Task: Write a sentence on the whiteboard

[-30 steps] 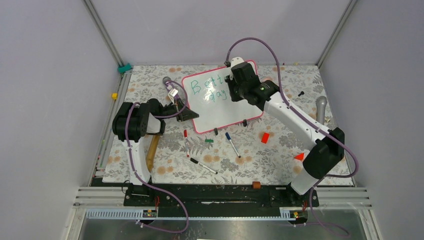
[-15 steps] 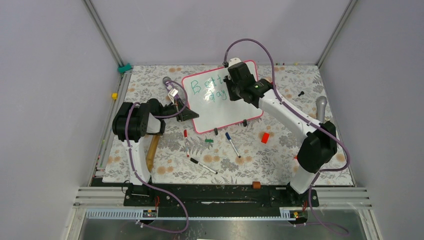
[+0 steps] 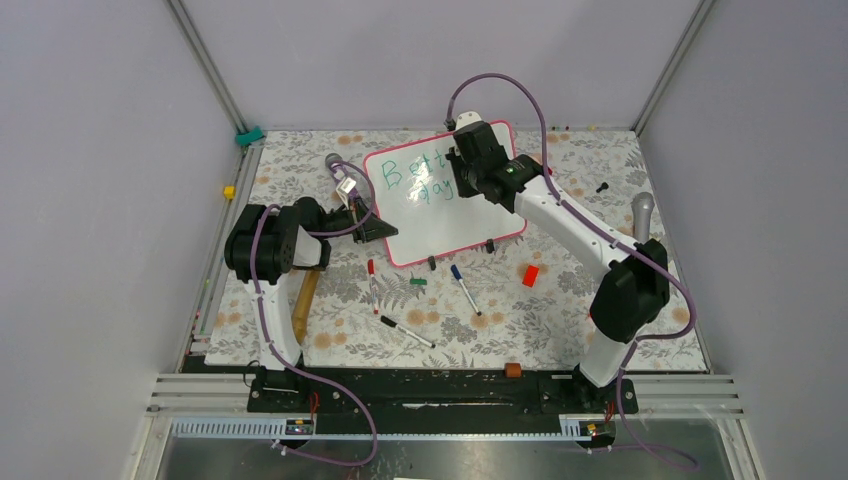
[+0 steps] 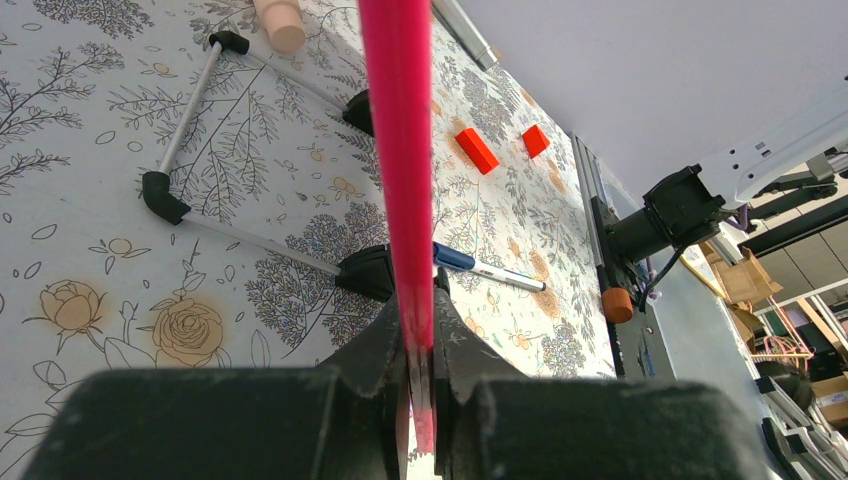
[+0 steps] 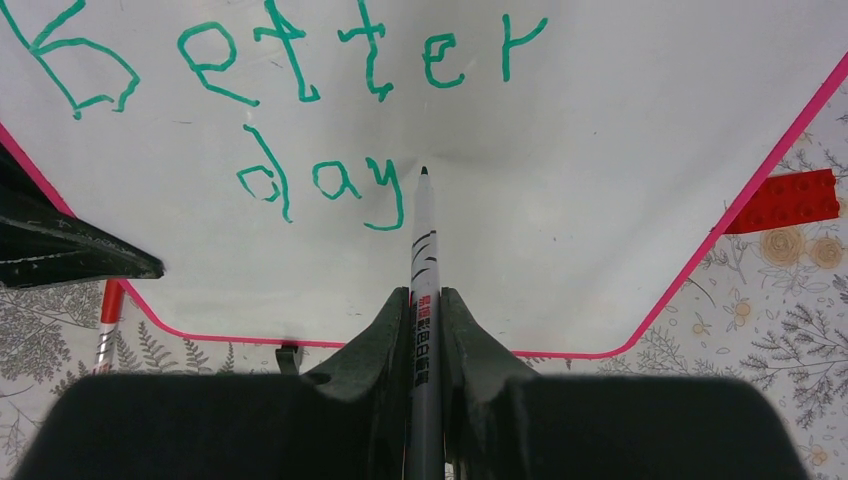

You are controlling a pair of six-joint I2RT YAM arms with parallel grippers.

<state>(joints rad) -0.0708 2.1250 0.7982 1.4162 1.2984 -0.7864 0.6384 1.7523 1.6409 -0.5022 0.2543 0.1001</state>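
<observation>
**Green sentence [image 5: 300,80] part-written, second line under way**

Reads "Better day" so far on the whiteboard [image 3: 450,228], propped tilted at the far middle of the table [image 3: 560,320]. Pinches a marker [image 5: 424,240] in the right hand [image 5: 425,300], tip just right of the "y"; cannot tell whether touching. Clamps the pink frame [image 4: 400,150] in the left hand [image 4: 420,300], pressed together on it. Probably calls next for another letter or word: light, steady contact, board held firm.

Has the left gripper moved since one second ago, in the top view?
No. The left gripper stays at the same place on the whiteboard's left edge, just as far from the red-capped marker.
</observation>
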